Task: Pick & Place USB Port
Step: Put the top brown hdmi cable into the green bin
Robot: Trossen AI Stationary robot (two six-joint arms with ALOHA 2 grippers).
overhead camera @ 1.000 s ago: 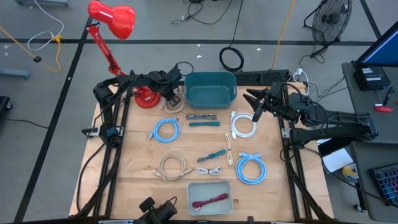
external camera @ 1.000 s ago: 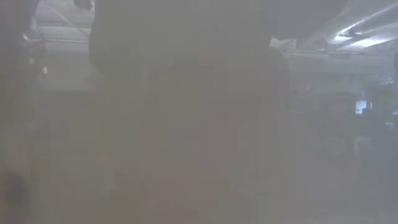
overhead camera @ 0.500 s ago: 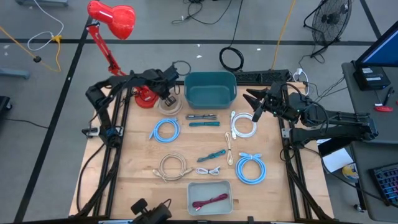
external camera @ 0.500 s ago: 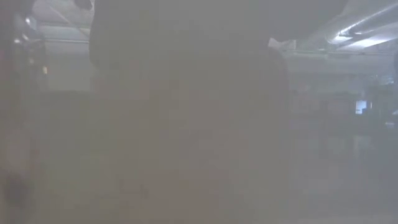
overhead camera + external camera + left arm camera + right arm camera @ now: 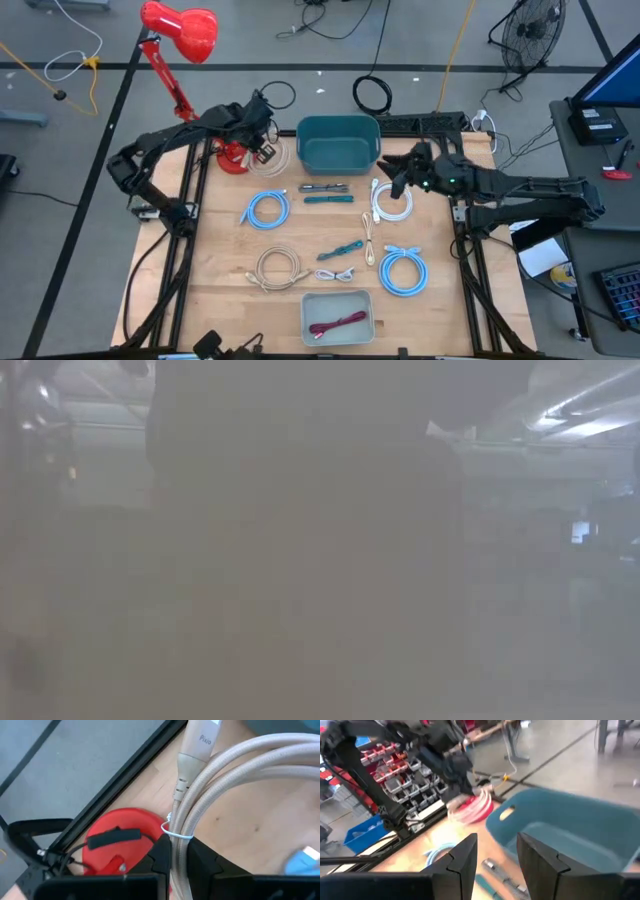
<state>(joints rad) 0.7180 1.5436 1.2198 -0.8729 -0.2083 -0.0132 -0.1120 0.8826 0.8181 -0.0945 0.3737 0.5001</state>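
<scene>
My left gripper (image 5: 260,140) hovers at the table's far left, between the red lamp base (image 5: 233,158) and the teal bin (image 5: 338,143), shut on a coiled beige USB cable (image 5: 273,156). In the left wrist view the cable's strands (image 5: 235,765) run away from the fingers, bound by a thin tie (image 5: 177,836), with the beige plug (image 5: 196,745) beyond. My right gripper (image 5: 393,178) is open above the white coiled cable (image 5: 392,205), just right of the bin (image 5: 560,827). The low view shows only blur. My left gripper (image 5: 179,865) pinches the bundled strands of the beige cable (image 5: 180,851) between its two fingers, just behind the thin tie. The fingers lie across the strands. The coil extends beyond the fingers over the table; whether any of it rests on the wood, I cannot tell.
Spread over the table lie a light-blue coil (image 5: 267,208), another beige coil (image 5: 278,268), a second blue coil (image 5: 402,272), small teal and white cables (image 5: 342,250), and two pen-like items (image 5: 322,192). A grey tray (image 5: 337,318) holding a red cable sits at the near edge.
My left gripper, still shut on the beige coil, has moved mostly straight up, lifting the coil beside the lamp base. My right gripper has shifted toward the table's left, nearer the bin and over the white cable.
</scene>
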